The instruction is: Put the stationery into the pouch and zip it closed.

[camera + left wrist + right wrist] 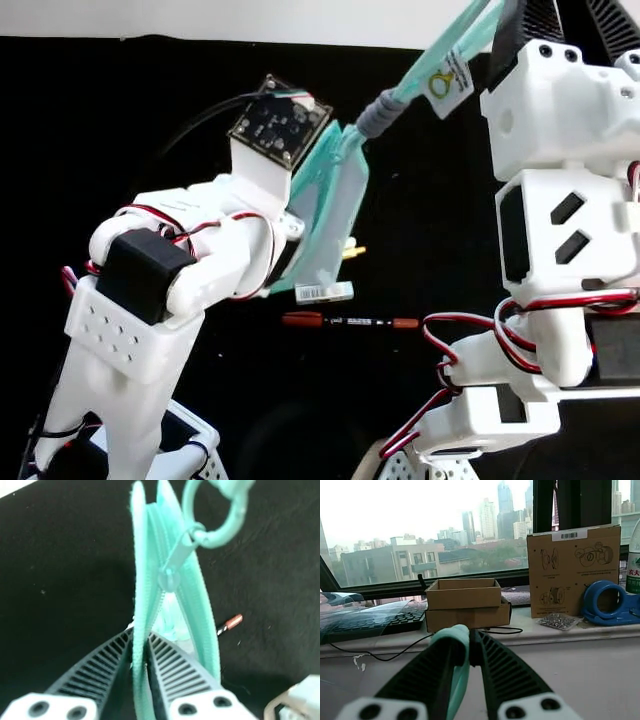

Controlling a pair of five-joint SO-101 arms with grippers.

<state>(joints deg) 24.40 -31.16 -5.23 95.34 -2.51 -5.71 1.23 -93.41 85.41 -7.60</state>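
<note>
**Teal pouch held up between two arms, pen on the table**

The flat teal fabric pouch [335, 215] [142, 570] hangs edge-up above the black table [150, 100], clear of its surface. In the left wrist view its zip slider, with a teal ring pull [215, 520], sits partway along the top edge, and the mouth gapes between the slider and the gripper. What lies inside is too blurred to tell.

The left gripper [141, 635] is clamped narrowly on one side of the pouch's open edge. A teal strap [420, 65] [457, 670] with a small white tag runs from the pouch's upper corner to the right gripper [469, 632], whose jaws are pinched together on it, high at the table's far side.

A slim red-capped pen [350, 321] [230, 622] lies flat on the table just below the pouch, apart from both grippers.
</note>
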